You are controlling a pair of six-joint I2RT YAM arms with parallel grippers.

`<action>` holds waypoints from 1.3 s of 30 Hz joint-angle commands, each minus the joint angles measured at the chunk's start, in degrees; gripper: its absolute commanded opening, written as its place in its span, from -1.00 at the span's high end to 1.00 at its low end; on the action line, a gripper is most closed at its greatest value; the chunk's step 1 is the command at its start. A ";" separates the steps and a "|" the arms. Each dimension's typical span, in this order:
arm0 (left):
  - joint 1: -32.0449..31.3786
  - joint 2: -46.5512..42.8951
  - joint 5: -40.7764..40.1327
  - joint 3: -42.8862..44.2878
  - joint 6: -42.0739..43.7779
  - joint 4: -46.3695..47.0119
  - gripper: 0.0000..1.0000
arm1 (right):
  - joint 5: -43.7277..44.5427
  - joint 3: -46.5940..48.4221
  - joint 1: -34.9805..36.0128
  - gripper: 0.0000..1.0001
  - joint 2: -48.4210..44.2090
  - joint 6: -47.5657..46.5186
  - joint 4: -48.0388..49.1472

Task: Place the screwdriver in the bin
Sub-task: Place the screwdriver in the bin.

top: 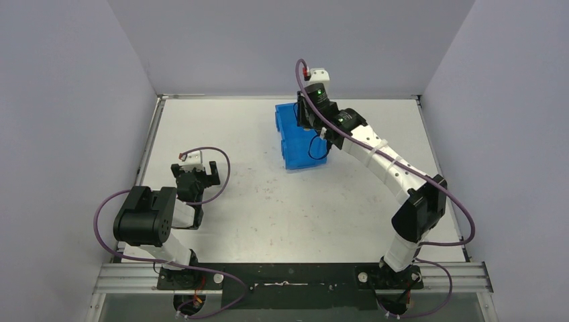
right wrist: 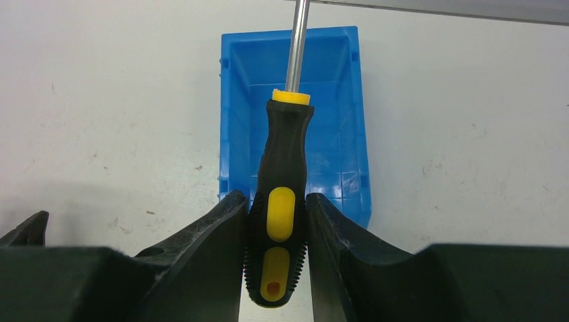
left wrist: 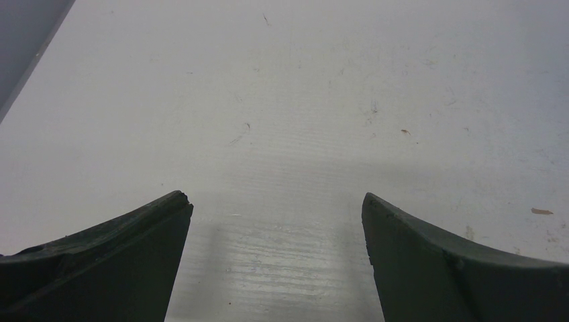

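Screwdriver [right wrist: 280, 168], ribbed handle tight between right jaws, over blue bin [right wrist: 231, 121]; left jaws apart

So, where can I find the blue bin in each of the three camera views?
Top external: the bin is above centre, partly under the right arm.
Left wrist: it is not in this view.
Right wrist: upper centre, behind the held screwdriver.
Shared landmark: the table's far edge, just beyond the bin.

White scuffed table [top: 268, 201]; bin [top: 290, 144] resting on far middle.
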 commanded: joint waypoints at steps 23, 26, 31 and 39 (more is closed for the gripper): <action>-0.09 -0.34 0.18 1.00 0.36 3.09 -0.94 | -2.22 -12.92 -3.30 0.78 12.24 2.83 21.86; -0.09 -0.33 0.18 0.96 0.36 3.02 -0.94 | -3.58 -14.11 -3.91 0.78 13.73 3.41 23.33; -0.09 -0.27 0.18 1.01 0.37 3.08 -0.94 | -5.41 -14.53 -4.68 0.73 16.34 3.79 25.01; -0.09 -0.26 0.18 1.01 0.39 3.09 -0.94 | -7.06 -14.57 -4.95 0.43 18.73 4.43 26.07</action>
